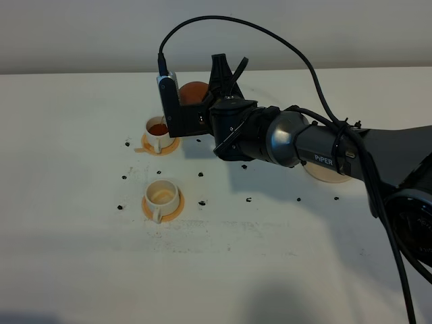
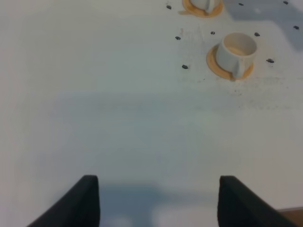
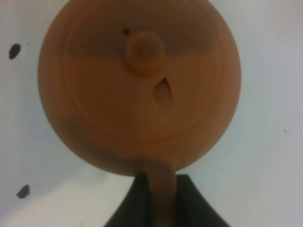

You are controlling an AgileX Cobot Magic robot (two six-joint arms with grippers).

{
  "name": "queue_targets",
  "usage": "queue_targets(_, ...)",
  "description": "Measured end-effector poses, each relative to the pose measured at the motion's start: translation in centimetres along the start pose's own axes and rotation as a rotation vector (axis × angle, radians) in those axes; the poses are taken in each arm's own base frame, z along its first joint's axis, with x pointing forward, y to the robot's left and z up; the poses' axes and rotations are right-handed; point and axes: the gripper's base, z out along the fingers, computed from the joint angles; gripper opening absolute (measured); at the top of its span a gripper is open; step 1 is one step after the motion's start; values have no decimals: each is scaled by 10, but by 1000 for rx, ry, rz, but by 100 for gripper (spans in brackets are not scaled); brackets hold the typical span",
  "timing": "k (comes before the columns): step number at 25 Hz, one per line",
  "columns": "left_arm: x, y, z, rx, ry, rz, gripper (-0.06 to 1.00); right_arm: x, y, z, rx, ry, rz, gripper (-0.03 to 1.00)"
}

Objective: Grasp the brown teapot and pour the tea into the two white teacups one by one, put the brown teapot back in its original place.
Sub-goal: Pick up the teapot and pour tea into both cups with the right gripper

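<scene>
Two cups, two different states. In the high view the far teacup (image 1: 158,127) holds dark reddish tea, while the near teacup (image 1: 162,194) shows only its cream inside. I judge the first pour done or nearly so, and the second due. The right gripper (image 1: 209,93), reaching across the middle, carries the brown teapot (image 1: 192,90) clear of the table (image 1: 81,256). The pot hangs just beside the far teacup and well apart from the pale coaster (image 1: 322,177) that peeks out under the arm. For a clean second pour, level the pot so nothing drips between cups. Then bring it toward the near teacup and tip slowly once the spout, hidden here, is over the rim.

From the left wrist, the left gripper (image 2: 158,201) has its jaws spread wide and holds nothing. It hovers over bare table, with the near teacup ahead on its orange-tan saucer (image 2: 214,65).

From the right wrist, the fingers (image 3: 135,198) are clamped either side of the stubby handle (image 3: 161,189), and the lid knob (image 3: 145,52) faces the camera. The hold looks narrow, so a quick twist could let the pot swing.
</scene>
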Motion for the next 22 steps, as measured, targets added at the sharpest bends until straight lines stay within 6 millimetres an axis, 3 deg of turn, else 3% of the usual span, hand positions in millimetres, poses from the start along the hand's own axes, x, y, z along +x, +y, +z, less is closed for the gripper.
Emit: queue_targets(22,0,0,0,0,0,0,51,0,-2,0,22,0,-36,9)
